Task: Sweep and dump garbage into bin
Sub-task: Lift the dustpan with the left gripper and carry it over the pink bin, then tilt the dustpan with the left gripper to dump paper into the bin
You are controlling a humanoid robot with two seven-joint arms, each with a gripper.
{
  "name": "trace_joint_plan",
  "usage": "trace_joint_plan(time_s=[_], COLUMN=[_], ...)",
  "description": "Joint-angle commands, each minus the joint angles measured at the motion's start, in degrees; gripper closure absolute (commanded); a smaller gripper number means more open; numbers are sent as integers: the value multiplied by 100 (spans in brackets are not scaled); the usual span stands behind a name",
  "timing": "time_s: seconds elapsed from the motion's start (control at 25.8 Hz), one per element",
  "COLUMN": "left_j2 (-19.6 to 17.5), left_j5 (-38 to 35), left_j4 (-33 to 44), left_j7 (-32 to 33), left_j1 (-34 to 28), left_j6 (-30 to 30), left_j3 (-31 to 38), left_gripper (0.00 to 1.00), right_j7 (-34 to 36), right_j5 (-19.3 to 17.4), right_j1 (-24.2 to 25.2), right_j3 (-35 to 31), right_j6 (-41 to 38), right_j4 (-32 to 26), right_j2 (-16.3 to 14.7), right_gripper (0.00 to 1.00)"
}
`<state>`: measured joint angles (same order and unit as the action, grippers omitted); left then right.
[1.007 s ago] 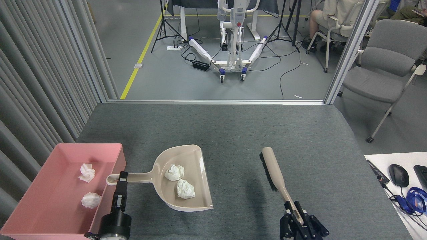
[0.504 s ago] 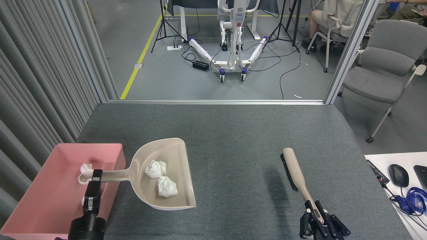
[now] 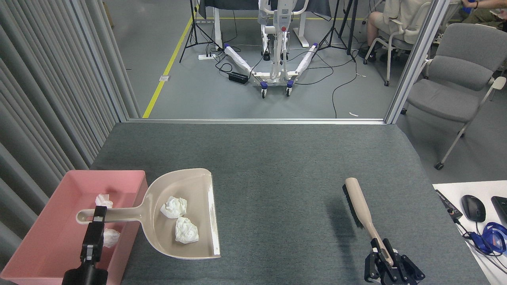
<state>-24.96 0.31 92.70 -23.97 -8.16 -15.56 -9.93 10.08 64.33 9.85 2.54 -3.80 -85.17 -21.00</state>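
My left gripper point(image 3: 99, 215) is shut on the handle of the beige dustpan point(image 3: 180, 215), holding it above the grey table with the handle reaching over the pink bin point(image 3: 47, 253) at the front left. Two white tissue wads point(image 3: 174, 206) point(image 3: 186, 230) lie in the pan. Two more wads point(image 3: 103, 200) point(image 3: 111, 237) lie inside the bin, partly hidden by my arm. At the front right my right gripper point(image 3: 382, 255) is shut on the handle of the beige brush point(image 3: 358, 204), whose bristles point left.
A grey ribbed curtain point(image 3: 47, 99) runs along the left, close behind the bin. A white desk corner point(image 3: 471, 229) with a mouse and cables sits at the right edge. Beyond the table's far edge are a grey chair point(image 3: 455, 79) and a seated person point(image 3: 390, 16).
My left gripper has carried the dustpan with its two wads leftward, so the handle now reaches over the bin. The right gripper has drawn the brush to the right and slightly back.
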Motion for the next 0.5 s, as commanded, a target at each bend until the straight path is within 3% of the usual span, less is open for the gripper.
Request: trace_joint_plan(time_s=[0.0, 0.19, 0.46], left_j2=[-141, -405, -976], left_j5=[101, 505, 1639], left_j4=[-59, -402, -894], left_j7=[42, 51, 51], left_j1=[-125, -81, -55], left_j6=[-158, -246, -422], left_j3=[-1, 79, 527], left_gripper=[100, 100, 100], right_j7=[29, 29, 38], right_j5=[-9, 0, 0], right_j1=[-53, -150, -325], right_j3=[1, 19, 54], right_j6=[-6, -15, -77], right_j4=[71, 264, 510], right_j2=[0, 35, 70], right_gripper=[100, 99, 99])
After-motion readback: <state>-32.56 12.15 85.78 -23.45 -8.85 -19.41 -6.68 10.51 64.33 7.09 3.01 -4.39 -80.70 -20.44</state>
